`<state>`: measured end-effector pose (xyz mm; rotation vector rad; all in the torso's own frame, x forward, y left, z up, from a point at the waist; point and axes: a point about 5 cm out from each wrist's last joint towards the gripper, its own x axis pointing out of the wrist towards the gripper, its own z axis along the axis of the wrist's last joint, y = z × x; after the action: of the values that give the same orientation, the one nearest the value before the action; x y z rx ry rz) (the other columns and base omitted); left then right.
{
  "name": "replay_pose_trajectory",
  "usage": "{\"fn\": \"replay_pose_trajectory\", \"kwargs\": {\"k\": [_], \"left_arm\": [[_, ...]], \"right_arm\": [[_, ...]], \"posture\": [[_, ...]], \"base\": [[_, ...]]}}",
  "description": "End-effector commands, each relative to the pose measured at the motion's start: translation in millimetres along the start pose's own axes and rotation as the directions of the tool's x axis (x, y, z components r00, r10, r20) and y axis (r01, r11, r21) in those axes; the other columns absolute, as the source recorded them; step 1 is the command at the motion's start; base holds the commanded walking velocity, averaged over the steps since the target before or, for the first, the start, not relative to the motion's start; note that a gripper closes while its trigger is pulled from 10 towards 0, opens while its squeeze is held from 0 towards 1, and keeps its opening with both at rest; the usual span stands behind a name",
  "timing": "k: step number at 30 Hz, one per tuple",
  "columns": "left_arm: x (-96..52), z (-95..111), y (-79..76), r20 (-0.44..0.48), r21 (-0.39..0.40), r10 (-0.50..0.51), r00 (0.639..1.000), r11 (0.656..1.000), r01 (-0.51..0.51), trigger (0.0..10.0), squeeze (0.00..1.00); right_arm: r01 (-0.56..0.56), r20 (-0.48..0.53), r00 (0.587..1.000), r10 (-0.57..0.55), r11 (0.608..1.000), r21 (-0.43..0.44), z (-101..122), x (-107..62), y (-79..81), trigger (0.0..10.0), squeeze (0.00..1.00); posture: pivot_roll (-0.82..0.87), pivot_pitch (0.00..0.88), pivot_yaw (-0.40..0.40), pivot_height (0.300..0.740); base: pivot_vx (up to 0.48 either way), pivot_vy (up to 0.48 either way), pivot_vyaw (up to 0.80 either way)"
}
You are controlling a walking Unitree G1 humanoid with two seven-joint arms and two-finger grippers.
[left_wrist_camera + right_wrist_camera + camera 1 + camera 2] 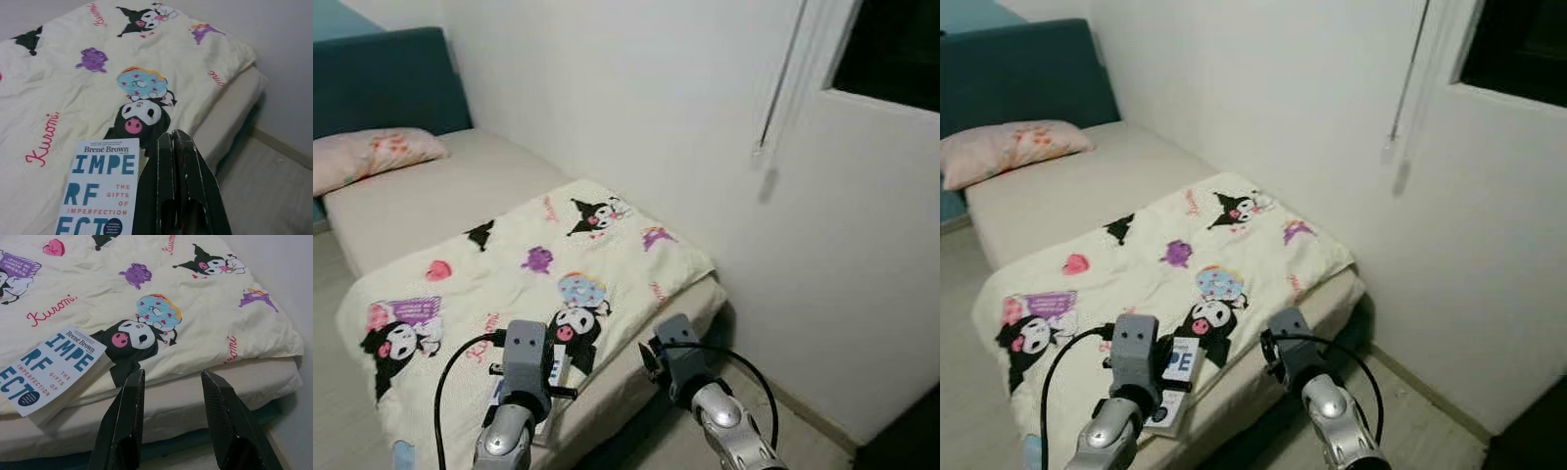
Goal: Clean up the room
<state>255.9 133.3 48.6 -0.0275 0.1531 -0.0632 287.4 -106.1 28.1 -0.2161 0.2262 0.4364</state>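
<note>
Position: standing at the near corner of the bed (460, 186), both arms raised in front of me.

Book (46, 369): white paperback with teal lettering, lying flat on the cream cartoon-print blanket (1185, 245) at the bed's near edge. Cover faces up. It sits just beside the black character print, on its left.

Left gripper (173, 161): fingers pressed together, no gap visible between them, holding nothing. The tips hang in the air on the near side of the book, well clear of it.

Right gripper (171, 387): fingers spread, nothing between them. It points at the bed's near edge, over the mattress side, right of the book and apart from it.

Surroundings: pink pillow (367, 152) at the far left end of the bed against a dark teal headboard (386, 78). White wall (636, 108) runs along the bed's right side.
</note>
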Motion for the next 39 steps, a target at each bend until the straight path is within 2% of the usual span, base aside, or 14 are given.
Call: {"fn": "replay_pose_trajectory", "kwargs": {"k": [1,5,32,39], "left_arm": [[-1.4,-2.4,3.7,-0.008,0.004,0.013,1.000,1.000,-0.013,10.0,0.00],[-1.2,-2.3,4.2,-0.008,0.003,0.016,1.000,1.000,-0.016,10.0,0.00],[-1.5,-1.6,8.2,-0.002,-0.008,0.046,0.999,0.999,-0.046,10.0,0.00],[-1.3,-1.2,7.5,0.000,-0.006,0.044,0.999,0.999,-0.044,10.0,0.00]], "right_arm": [[-0.017,-0.004,1.000,0.016,1.000,-0.016,0.9,1.8,3.4,10.0,0.00],[-0.033,-0.005,0.999,0.033,0.999,-0.043,1.4,2.1,4.7,10.0,0.00],[-0.035,0.032,0.999,0.036,0.999,-0.035,6.9,3.1,7.3,10.0,0.00],[-0.015,0.028,0.999,0.016,1.000,-0.015,6.3,3.3,4.5,10.0,0.00]], "posture": [[-0.04,0.000,-0.023,0.740],[-0.04,0.000,-0.024,0.740],[-0.04,0.000,-0.020,0.740],[-0.04,0.000,-0.021,0.740]], "base": [[0.000,0.000,0.00],[0.000,0.000,0.13],[0.000,0.000,0.80],[0.000,0.000,0.00]]}}
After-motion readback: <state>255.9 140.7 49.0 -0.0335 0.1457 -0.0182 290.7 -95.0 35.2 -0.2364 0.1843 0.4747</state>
